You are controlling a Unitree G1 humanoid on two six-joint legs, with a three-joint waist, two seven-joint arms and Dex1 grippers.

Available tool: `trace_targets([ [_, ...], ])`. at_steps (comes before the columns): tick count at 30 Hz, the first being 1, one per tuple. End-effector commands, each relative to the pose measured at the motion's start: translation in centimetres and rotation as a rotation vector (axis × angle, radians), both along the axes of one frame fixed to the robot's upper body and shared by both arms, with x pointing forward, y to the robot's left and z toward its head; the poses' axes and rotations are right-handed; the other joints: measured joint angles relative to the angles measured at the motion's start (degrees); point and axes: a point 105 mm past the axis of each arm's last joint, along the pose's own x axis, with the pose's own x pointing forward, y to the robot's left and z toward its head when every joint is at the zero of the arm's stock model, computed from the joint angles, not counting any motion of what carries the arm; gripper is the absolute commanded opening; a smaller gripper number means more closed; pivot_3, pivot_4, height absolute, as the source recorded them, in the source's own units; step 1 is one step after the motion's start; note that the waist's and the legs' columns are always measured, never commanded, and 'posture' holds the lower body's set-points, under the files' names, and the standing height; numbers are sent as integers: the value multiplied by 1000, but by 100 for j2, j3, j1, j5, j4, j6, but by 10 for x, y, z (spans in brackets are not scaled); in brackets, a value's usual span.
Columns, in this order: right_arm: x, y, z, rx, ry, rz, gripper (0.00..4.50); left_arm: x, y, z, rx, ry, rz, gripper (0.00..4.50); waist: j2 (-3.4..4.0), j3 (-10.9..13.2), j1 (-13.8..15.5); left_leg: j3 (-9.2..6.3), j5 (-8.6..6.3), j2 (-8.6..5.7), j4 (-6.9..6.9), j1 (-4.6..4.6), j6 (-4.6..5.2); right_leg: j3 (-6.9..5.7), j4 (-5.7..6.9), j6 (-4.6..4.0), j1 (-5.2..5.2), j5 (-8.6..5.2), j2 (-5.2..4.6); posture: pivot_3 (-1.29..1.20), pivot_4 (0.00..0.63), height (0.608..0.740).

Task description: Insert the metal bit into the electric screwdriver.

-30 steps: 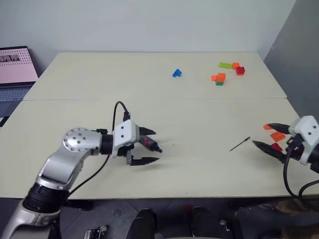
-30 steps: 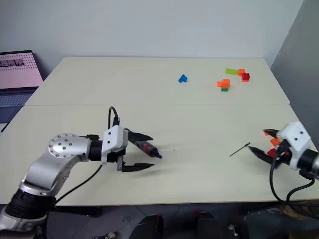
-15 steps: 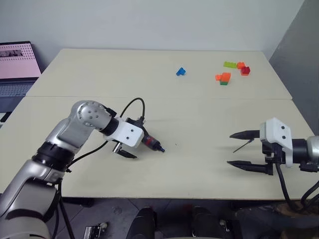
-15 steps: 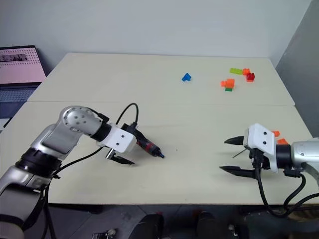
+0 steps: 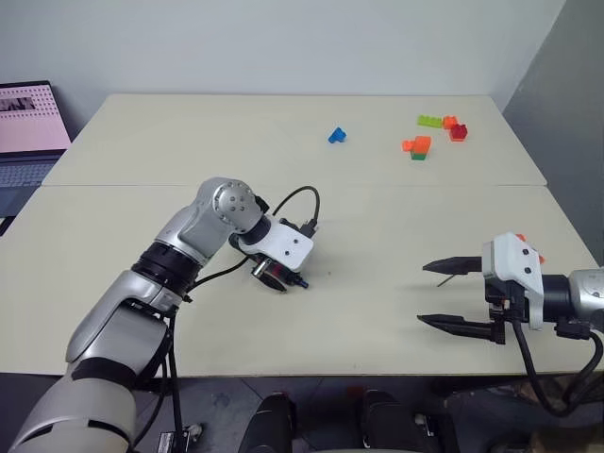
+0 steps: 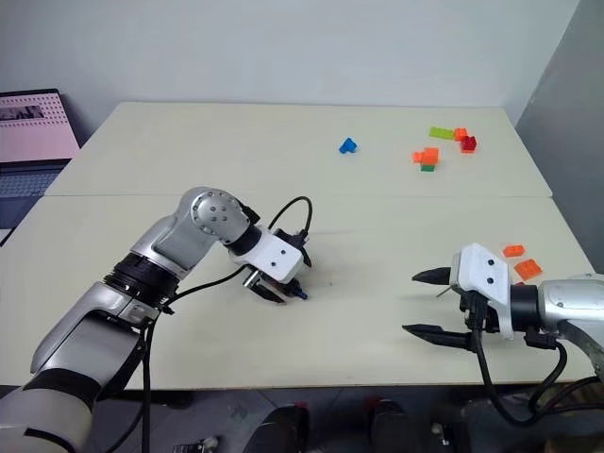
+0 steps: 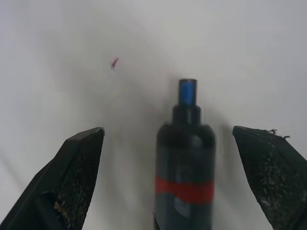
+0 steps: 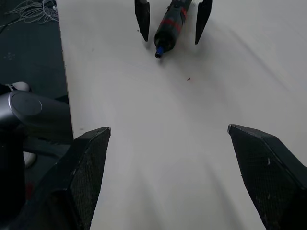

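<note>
Left gripper (image 7: 168, 130): spread wide, tipped steeply down over the electric screwdriver (image 7: 184, 163), one black finger on each side and neither touching. Right gripper (image 5: 425, 294): also wide apart and empty, level above the right side of the table (image 5: 377, 217), aimed across toward the left arm.

Screwdriver: flat on the table near the front middle, blue tip pointing away from the left wrist, red band between the fingers (nicely centred in the left wrist view). Metal bit: thin but visible now, on the table by the right gripper's fingers.

Step in hand, as judged: taking hold of the screwdriver. Best done by lowering straight, keeping the body midway between the pads, closing on the thick barrel around the red band and leaving the blue tip clear for the bit. Worth closing slowly, since a round barrel may roll off under one-sided contact.

Against a second ago: left wrist rolled over, from a level, sideways reach to this downward one, elbow drawn in. Right gripper brought inward from the table's right edge, over the spot where the bit lay plainly then. Screwdriver unmoved.
</note>
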Motion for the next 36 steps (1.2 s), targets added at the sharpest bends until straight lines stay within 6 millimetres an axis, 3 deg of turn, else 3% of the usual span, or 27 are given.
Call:
trace_targets([
  [1,-2,3,8,5,-41,14,4120,4,-1,9,17,-39,-3,4500,0,0,1,0,0,0,0,0,0,0,0,0,-1,0,1,0,150,740],
  [7,-3,6,9,9,-43,31,4120,7,3,10,57,-65,-16,4500,0,0,14,-1,0,0,1,-1,0,0,1,0,0,0,1,0,150,740],
  [8,-4,7,9,12,-44,34,4173,6,3,10,59,-64,-17,4125,0,0,14,-2,0,1,1,-1,0,0,1,0,0,0,1,0,150,740],
  [19,-11,19,19,81,-86,115,4173,-3,6,-4,85,-31,-30,1667,0,0,14,-2,0,2,3,0,0,0,3,0,1,0,2,0,150,740],
  [36,-10,19,26,99,-101,134,4173,-2,12,-1,63,-14,13,1594,0,0,7,-1,0,1,3,2,0,0,5,0,1,1,3,0,150,740],
])
